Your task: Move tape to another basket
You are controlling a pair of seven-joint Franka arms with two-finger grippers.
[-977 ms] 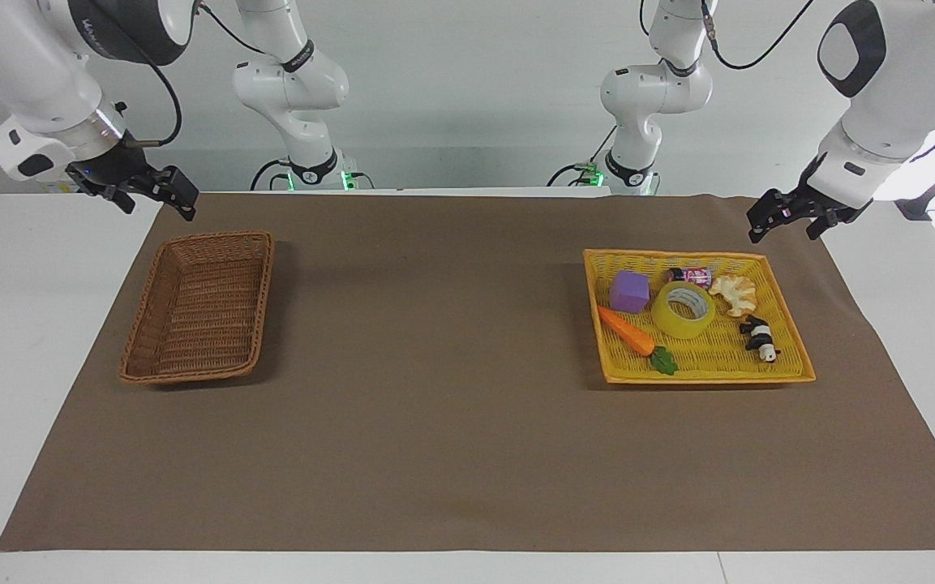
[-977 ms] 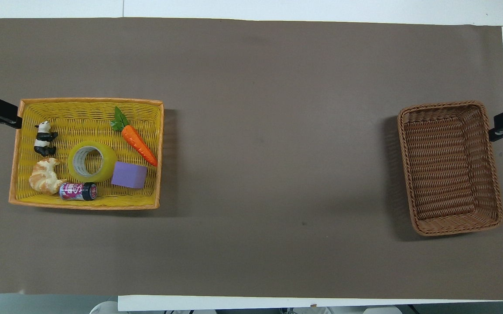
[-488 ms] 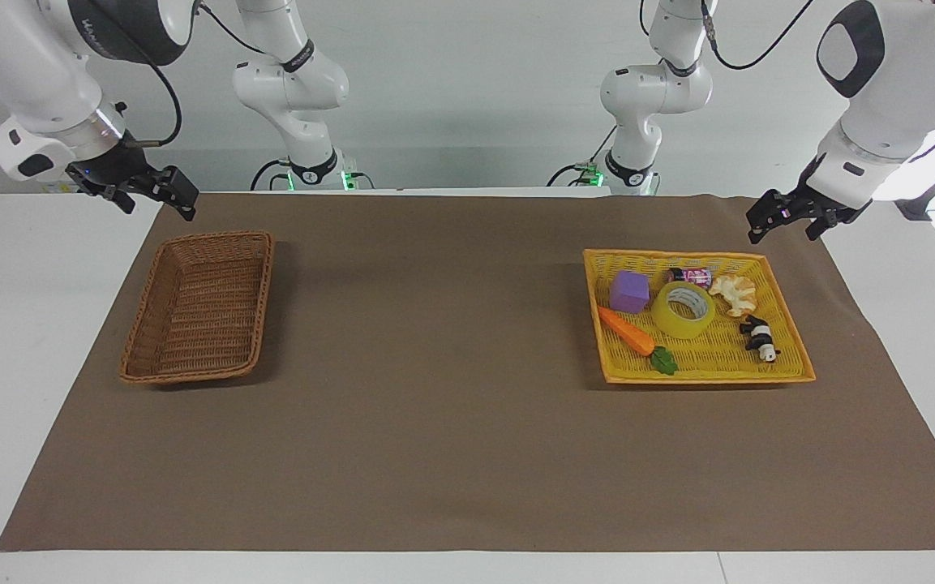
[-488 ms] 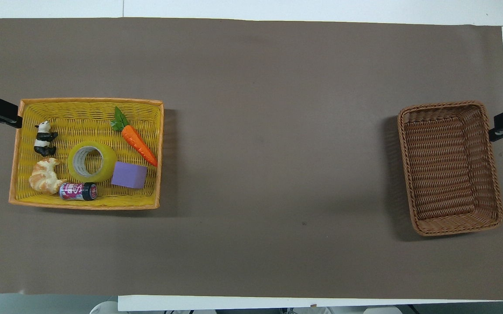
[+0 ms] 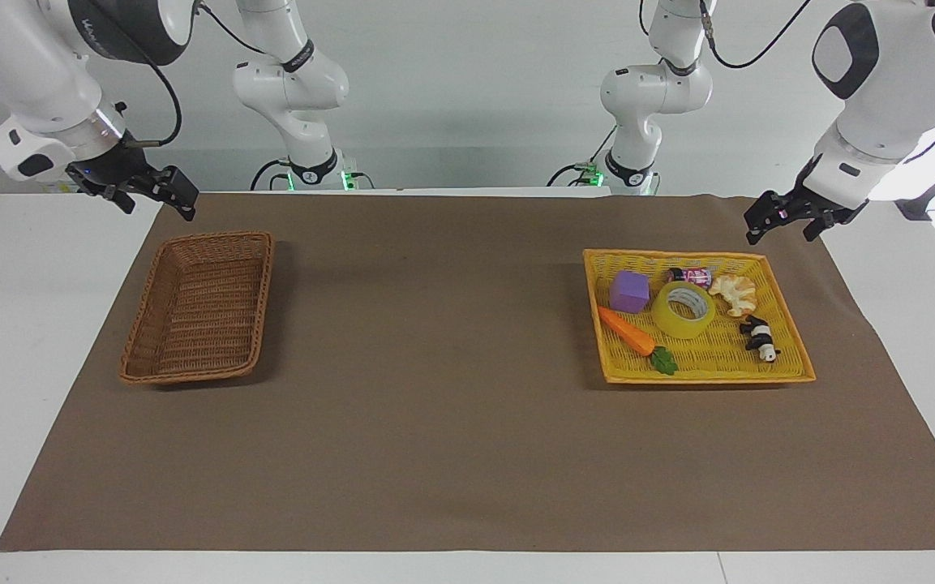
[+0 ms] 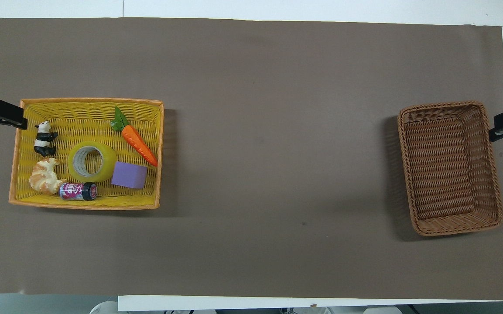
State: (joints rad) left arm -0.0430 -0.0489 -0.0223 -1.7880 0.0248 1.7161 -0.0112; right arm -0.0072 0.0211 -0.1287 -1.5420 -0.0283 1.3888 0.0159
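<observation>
The tape [image 5: 684, 309], a yellow roll with a white core, lies flat in the middle of the yellow-orange tray basket [image 5: 791, 375] at the left arm's end; it also shows in the overhead view [image 6: 91, 161]. The brown wicker basket [image 5: 136, 369], empty inside, stands at the right arm's end, and shows in the overhead view [image 6: 495, 218]. My left gripper [image 5: 780, 229] is open and empty, in the air over the mat beside the tray basket's corner nearest the panda. My right gripper [image 5: 157, 203] is open and empty, in the air by the wicker basket's end farthest from the robots.
Around the tape in the tray basket lie a purple block [image 5: 629, 292], a carrot toy [image 5: 628, 332], a panda figure [image 5: 759, 337], a croissant toy [image 5: 733, 294] and a small can [image 5: 691, 276]. A brown mat [image 5: 435, 365] covers the table.
My left gripper has shifted slightly toward the tray basket. The right gripper and all objects have not moved.
</observation>
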